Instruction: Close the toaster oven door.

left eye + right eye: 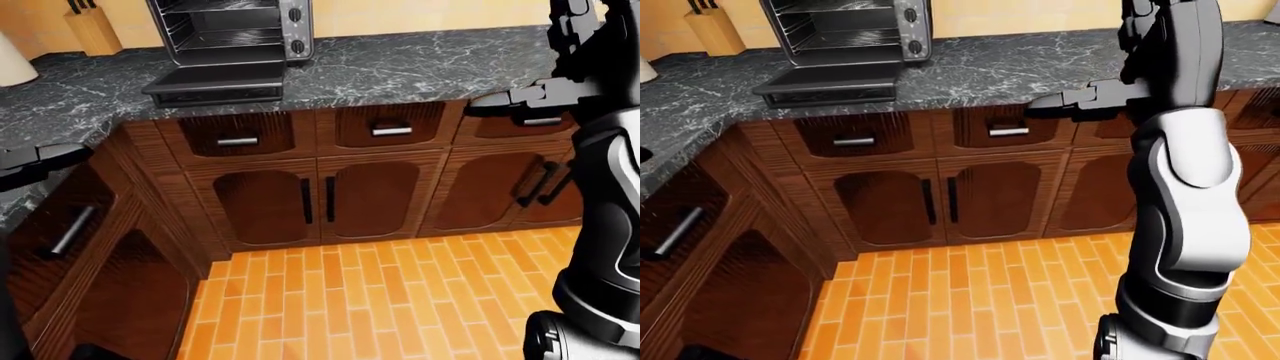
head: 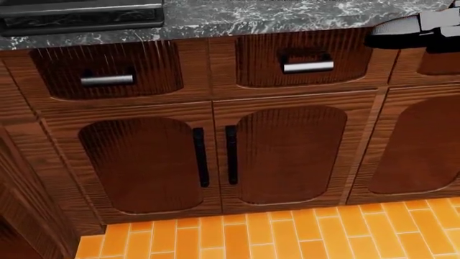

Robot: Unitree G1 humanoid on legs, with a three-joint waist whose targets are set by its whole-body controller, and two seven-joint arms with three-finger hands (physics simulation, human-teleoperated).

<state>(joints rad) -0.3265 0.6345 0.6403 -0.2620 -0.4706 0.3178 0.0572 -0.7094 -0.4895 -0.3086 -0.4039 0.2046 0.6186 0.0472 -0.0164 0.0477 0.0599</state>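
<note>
1. The toaster oven (image 1: 232, 30) stands on the dark marble surface (image 1: 420, 64) at the top left of the left-eye view, near a knife block (image 1: 92, 28) in the corner. Its door (image 1: 218, 81) is fully open and lies flat, and its outer edge reaches the rim of the surface, above the left drawer (image 1: 236, 133).

2. The right hand (image 1: 512, 99) is at the right of the left-eye view, level with the rim of the surface and well apart from the door. Its fingers look stretched out flat and hold nothing.

3. The left hand (image 1: 30, 160) shows only as a dark shape at the left edge of the left-eye view. I cannot tell if its fingers are released or clenched.

4. The step in hand is, I think, the approach: no hand is near the door yet, so the closing itself is not begun.

5. To do it well, the robot should stand more in line with the oven, because the door is off to the left in both eye views.

6. A flat hand should come under the outer edge of the door and lift it, then push it up and toward the oven in an arc around the hinge.

7. The push should be slow and along the middle of the door, otherwise the whole oven may slide on the surface.
</note>
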